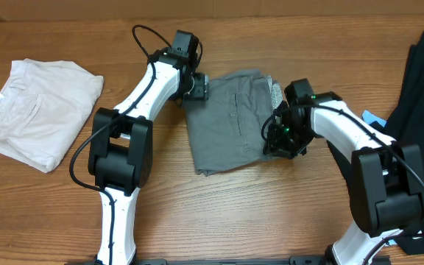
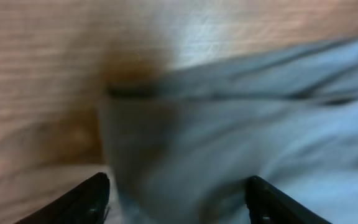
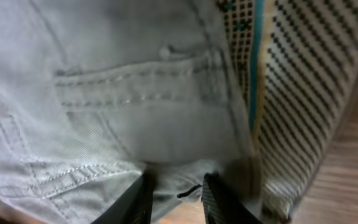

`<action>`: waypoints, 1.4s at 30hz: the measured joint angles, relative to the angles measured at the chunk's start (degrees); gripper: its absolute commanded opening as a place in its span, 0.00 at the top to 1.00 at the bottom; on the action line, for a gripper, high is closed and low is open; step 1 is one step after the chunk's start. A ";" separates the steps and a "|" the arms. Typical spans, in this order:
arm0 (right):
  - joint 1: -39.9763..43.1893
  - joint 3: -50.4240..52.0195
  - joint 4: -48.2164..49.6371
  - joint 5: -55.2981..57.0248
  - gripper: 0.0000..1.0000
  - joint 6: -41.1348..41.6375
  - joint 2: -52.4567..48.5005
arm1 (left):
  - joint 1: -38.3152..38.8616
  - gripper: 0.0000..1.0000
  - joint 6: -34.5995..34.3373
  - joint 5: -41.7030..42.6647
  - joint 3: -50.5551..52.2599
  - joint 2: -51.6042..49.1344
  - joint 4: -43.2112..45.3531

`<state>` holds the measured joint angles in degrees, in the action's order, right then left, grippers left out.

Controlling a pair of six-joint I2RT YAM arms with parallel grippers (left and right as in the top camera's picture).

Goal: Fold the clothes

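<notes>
Two grippers at grey garment [image 1: 227,121]: left gripper [image 2: 178,186] wide open over its corner, right gripper [image 3: 178,190] narrow, part open at hem.

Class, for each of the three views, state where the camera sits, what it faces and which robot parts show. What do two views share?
Overhead: above the table, looking down at the grey garment; left arm and right arm show.
Left wrist: on the left arm, facing the garment's edge and table; left tool open.
Right wrist: on the right arm, close on stitched grey cloth; right tool part open.
Shared: all three show the grey garment.
</notes>
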<state>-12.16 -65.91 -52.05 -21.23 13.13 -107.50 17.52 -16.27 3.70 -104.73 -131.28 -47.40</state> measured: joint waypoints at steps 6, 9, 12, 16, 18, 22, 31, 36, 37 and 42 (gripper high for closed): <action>-0.76 2.64 9.25 3.98 0.59 1.92 1.73 | 0.00 0.31 0.20 -1.29 0.09 0.00 -13.53; -0.70 2.67 15.02 8.48 0.55 1.90 1.75 | 0.00 0.34 0.22 -1.38 0.13 0.00 -20.65; -0.02 2.84 22.88 14.16 0.51 1.95 1.73 | 0.09 0.41 -0.39 -1.07 0.17 0.00 -28.11; 2.43 2.45 25.75 17.79 0.50 1.88 1.57 | 0.07 0.47 -1.36 3.19 0.22 0.00 -35.26; 3.50 0.15 21.38 18.97 0.45 1.84 1.11 | 0.13 0.44 -1.55 5.92 0.24 0.00 -37.07; 3.93 -6.40 11.08 19.98 0.41 1.86 0.81 | 0.11 0.11 -1.51 7.45 0.22 2.73 -33.55; 3.93 -15.47 1.86 20.17 0.39 1.84 0.81 | -0.28 0.00 9.79 7.87 -1.81 16.35 -1.46; 3.93 -15.47 0.50 20.15 0.38 1.86 0.81 | -0.28 0.00 18.21 9.57 -1.92 13.35 2.10; 3.93 -15.47 0.48 20.11 0.38 1.86 0.81 | -0.28 0.00 19.06 9.70 -1.92 11.74 2.47; 3.93 -15.47 0.35 19.91 0.38 1.86 0.81 | -0.28 0.00 20.98 10.32 -1.60 4.22 4.35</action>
<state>-8.23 -81.38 -51.70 -1.32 14.98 -106.69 17.23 4.71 14.02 -106.32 -127.07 -43.05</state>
